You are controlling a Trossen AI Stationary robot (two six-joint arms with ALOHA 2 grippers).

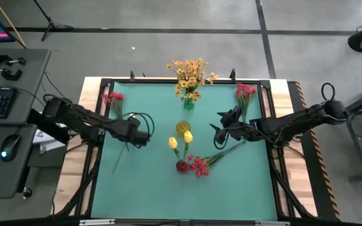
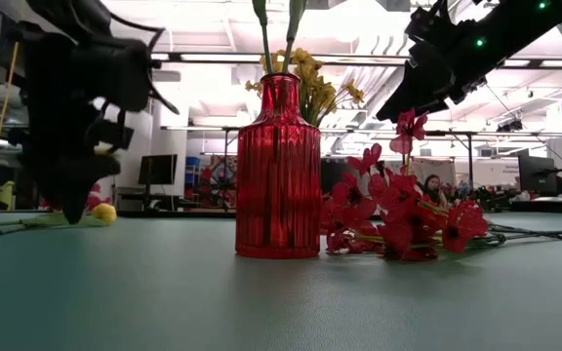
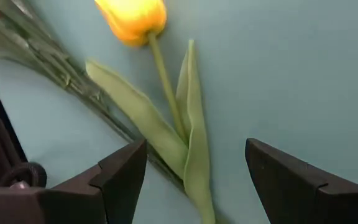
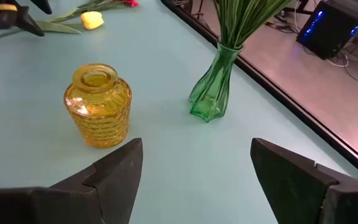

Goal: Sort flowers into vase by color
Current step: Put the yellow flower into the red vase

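Observation:
My left gripper (image 1: 144, 135) (image 3: 194, 155) is open, low over a yellow tulip (image 3: 132, 18) that lies flat on the green mat. Its fingers stand on either side of the tulip's leaves (image 3: 188, 124) without touching. A pink-red stem (image 1: 114, 97) lies beside it. My right gripper (image 1: 217, 130) (image 4: 194, 155) is open and holds nothing, facing the yellow vase (image 4: 98, 106) and the green vase (image 4: 211, 87). The green vase holds orange-yellow sprays (image 1: 190, 74). The red vase (image 2: 278, 166) stands with two yellow tulips (image 1: 180, 140) in it. A pink-red bunch (image 1: 201, 164) lies beside its foot.
More pink-red flowers (image 1: 245, 91) lie near the mat's far right corner. The mat's black frame (image 1: 275, 157) borders the work area. Bare green mat (image 1: 168, 194) stretches along the near side. A desk with keyboard and mouse (image 1: 8, 147) stands off the table's left.

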